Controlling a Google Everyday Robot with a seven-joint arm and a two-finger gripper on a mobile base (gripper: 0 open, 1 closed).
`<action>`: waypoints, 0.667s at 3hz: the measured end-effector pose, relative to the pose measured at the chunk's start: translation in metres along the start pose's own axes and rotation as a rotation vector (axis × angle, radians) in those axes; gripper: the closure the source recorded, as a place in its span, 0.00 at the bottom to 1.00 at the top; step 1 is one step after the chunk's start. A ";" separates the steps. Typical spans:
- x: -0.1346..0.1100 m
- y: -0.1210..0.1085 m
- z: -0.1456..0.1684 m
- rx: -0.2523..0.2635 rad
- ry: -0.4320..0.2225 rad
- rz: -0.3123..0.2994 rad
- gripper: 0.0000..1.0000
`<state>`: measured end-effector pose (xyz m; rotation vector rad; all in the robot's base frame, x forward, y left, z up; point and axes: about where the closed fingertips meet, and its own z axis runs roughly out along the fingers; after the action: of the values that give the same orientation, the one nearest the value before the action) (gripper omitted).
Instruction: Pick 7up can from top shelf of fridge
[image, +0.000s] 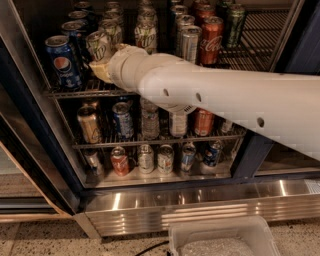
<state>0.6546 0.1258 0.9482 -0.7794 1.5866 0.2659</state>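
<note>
Yellowish tool (101, 69) at the pale, green-logoed 7up can (98, 44); blue Pepsi can (62, 62); red cola can (211, 40).
</note>
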 end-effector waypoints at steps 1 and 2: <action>-0.006 0.001 0.004 -0.026 -0.003 0.052 1.00; -0.012 -0.001 0.004 -0.028 -0.019 0.094 1.00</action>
<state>0.6584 0.1308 0.9588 -0.7226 1.6070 0.3627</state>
